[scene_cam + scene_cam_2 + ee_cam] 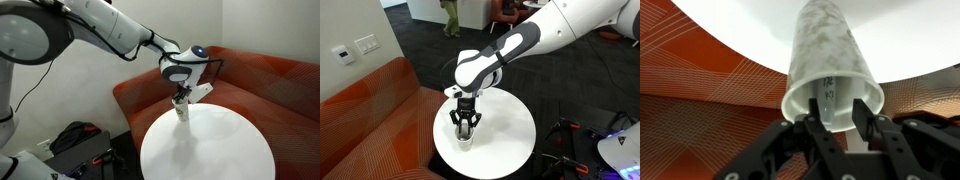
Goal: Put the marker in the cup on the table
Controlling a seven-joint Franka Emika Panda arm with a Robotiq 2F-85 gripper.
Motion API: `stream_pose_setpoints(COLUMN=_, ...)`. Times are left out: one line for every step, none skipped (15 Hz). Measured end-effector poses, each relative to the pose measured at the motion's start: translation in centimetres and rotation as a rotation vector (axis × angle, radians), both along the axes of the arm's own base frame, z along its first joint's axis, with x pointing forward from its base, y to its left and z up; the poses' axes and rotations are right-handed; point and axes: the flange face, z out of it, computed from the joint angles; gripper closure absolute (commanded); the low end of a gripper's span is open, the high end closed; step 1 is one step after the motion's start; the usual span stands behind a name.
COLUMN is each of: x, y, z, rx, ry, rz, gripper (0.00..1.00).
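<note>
The step in hand is the drop itself, at or near its end. In both exterior views the gripper (180, 101) (466, 122) hangs at a tilt over the cup (183, 113) (466, 137), which stands upright near the edge of the table (215, 145) (505, 125), on the side toward the sofa (260, 80). The wrist view looks down into the cup's (825, 50) mouth. A thin light grey stick, which I take for the marker (826, 102), shows inside the rim against the near wall, just ahead of the fingertips. The fingers (868, 125) stand nearly half open with a clear gap, and white cup wall shows through that gap. The marker seems to sit between the two fingers, but they are too far apart to grip it. It is free, so the marker is in and the next move is a straight lift clear of the rim, with no sideways drift, since a light paper cup so near the edge would tip easily.
</note>
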Motion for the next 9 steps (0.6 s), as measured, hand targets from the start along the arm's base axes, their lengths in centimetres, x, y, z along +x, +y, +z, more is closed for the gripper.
stream_pose_setpoints(x=0.1, y=0.1, z=-0.1, rx=-0.003, ry=-0.001, rz=-0.002, gripper=0.53)
stream_pose_setpoints(x=0.3, y=0.3, z=-0.2, rx=-0.009, ry=0.000, rz=-0.004, gripper=0.55)
stream_pose_setpoints(x=0.4, y=0.4, z=-0.3, rx=-0.013, ry=-0.001, rz=-0.006, gripper=0.55)
stream_pose_setpoints(x=0.6, y=0.6, z=-0.3, rx=-0.017, ry=-0.002, rz=-0.008, gripper=0.55)
stream_pose_setpoints(x=0.8, y=0.7, z=-0.4, rx=-0.019, ry=-0.003, rz=-0.006, gripper=0.56)
stream_pose_setpoints(x=0.9, y=0.8, z=-0.4, rx=-0.020, ry=-0.004, rz=-0.006, gripper=0.55)
stream_pose_setpoints(x=1.0, y=0.9, z=-0.5, rx=-0.022, ry=-0.002, rz=-0.008, gripper=0.55)
stream_pose_setpoints(x=1.1, y=1.0, z=-0.6, rx=-0.027, ry=0.000, rz=-0.006, gripper=0.53)
stream_pose_setpoints(x=1.2, y=1.1, z=-0.7, rx=-0.031, ry=0.002, rz=-0.007, gripper=0.53)
